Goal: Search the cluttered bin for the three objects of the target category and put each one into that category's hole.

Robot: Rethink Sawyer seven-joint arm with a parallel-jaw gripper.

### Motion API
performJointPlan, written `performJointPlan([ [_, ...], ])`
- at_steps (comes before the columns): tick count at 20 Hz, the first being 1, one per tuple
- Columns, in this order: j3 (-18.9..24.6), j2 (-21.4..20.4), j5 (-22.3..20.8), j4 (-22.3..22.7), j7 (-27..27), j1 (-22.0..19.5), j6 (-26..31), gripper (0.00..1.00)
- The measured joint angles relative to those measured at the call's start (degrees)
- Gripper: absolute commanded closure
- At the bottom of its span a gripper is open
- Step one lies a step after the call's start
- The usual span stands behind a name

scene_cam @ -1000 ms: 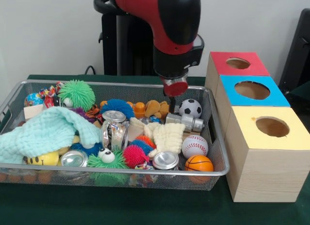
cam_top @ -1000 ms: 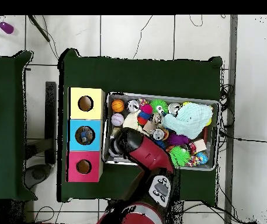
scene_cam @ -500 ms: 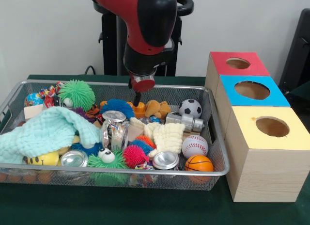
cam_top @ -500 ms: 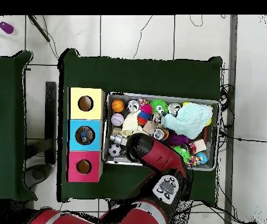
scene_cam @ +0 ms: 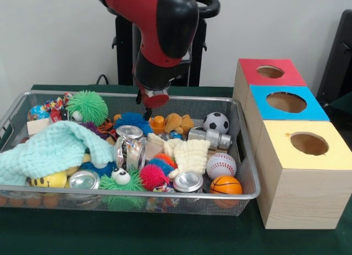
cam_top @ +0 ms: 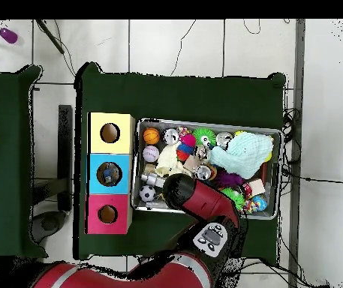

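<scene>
We judge the search step under way: our red-and-black gripper (scene_cam: 147,111), its fingers open, hangs over the blue spiky ball (scene_cam: 133,121) in the wire mesh bin (scene_cam: 248,172), and next needs a target chosen and a straight descent.

Arm (scene_cam: 159,29): red shell, black joints. Bin (scene_cam: 250,181): silver wire mesh, on dark green cloth (scene_cam: 165,238). Boxes pale wood; tops red (scene_cam: 269,72), blue (scene_cam: 286,102), yellow (scene_cam: 308,143). At the bin's box-side edge: soccer ball (scene_cam: 216,122) white with black patches, baseball (scene_cam: 221,165) white with red stitching, basketball (scene_cam: 226,185) orange with black lines. Towel (scene_cam: 52,150) mint green, waffle texture. Spiky balls: green (scene_cam: 87,106), blue (scene_cam: 133,121), pink (scene_cam: 153,176).
</scene>
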Motion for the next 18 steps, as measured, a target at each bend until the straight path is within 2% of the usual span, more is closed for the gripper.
performJointPlan([
  [5,0.0,0.5,0.0,0.0,0.0,1.3,-2.5,0.00],
  [18,0.0,0.7,0.3,0.0,0.0,3.8,-2.6,0.00],
])
